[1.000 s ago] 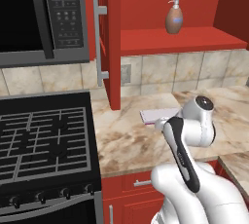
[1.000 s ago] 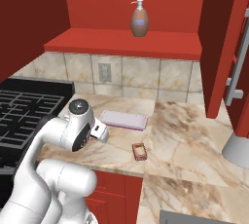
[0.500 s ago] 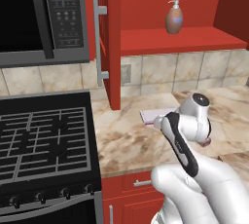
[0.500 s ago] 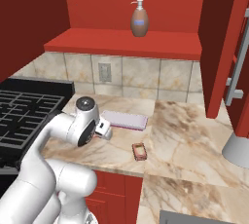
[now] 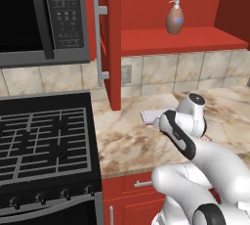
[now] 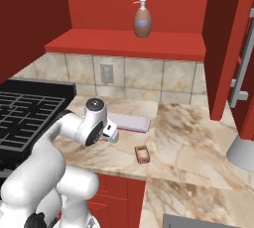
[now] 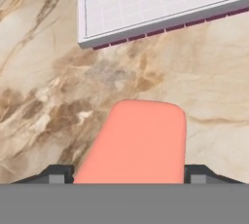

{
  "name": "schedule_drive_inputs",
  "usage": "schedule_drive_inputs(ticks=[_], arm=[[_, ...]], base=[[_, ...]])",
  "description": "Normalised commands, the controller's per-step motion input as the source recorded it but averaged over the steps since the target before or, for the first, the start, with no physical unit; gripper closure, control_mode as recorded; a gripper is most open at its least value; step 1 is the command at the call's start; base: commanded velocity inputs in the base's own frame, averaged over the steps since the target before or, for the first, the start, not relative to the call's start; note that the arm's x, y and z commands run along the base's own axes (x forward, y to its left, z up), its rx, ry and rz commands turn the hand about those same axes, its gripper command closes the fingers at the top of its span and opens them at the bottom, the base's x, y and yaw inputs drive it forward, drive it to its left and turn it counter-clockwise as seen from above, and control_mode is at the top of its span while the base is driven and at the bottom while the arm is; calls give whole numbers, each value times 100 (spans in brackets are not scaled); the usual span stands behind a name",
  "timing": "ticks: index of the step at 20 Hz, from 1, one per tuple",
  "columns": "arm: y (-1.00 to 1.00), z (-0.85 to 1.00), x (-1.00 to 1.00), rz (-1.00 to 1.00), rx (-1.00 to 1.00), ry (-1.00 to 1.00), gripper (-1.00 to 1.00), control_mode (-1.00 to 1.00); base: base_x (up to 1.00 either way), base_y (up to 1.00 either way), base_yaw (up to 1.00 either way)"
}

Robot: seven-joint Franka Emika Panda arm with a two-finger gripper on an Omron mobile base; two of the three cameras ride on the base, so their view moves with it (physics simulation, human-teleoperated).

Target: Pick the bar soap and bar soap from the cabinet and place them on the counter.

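Note:
In the hand view a salmon-pink bar soap (image 7: 133, 142) sits between the two finger tips of my gripper (image 7: 129, 173), which is shut on it just above the counter (image 7: 44, 101). From the right base view, the gripper (image 6: 111, 134) hangs low over the marbled counter (image 6: 188, 128), close to the lavender pad. A second bar soap (image 6: 142, 153) lies flat on the counter near its front edge, to the right of the hand. The red cabinet (image 5: 180, 38) stands open above, and its shelf carries the pump bottle.
A brown pump bottle (image 5: 175, 17) stands on the cabinet shelf. The pale lavender pad (image 6: 128, 121) lies on the counter just beyond the hand. The black gas stove (image 5: 44, 141) and microwave (image 5: 39, 18) are at left. A grey rounded object (image 6: 243, 147) stands at the right edge.
The hand has shifted a little across the counter toward the lavender pad, with the soap still in the jaws. The soap lying on the counter has not moved.

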Motion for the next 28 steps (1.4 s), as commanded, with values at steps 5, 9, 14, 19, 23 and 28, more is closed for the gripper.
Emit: schedule_drive_inputs(ticks=[5, 9, 14, 19, 23, 28], arm=[[0, -57, 17, 0, 0, 0, 100, -100], [0, -50, 15, 0, 0, 0, 100, -100], [0, -23, 1, 0, 0, -3, 100, -100], [0, -17, 0, 0, 0, -2, 100, -100], [0, -23, 0, 0, -1, 0, 100, -100], [0, -30, 0, 0, -2, -1, 100, -100]], base=[[0, 0, 0], [0, 0, 0], [0, 0, 0], [0, 0, 0], [0, 0, 0], [0, 0, 0]])
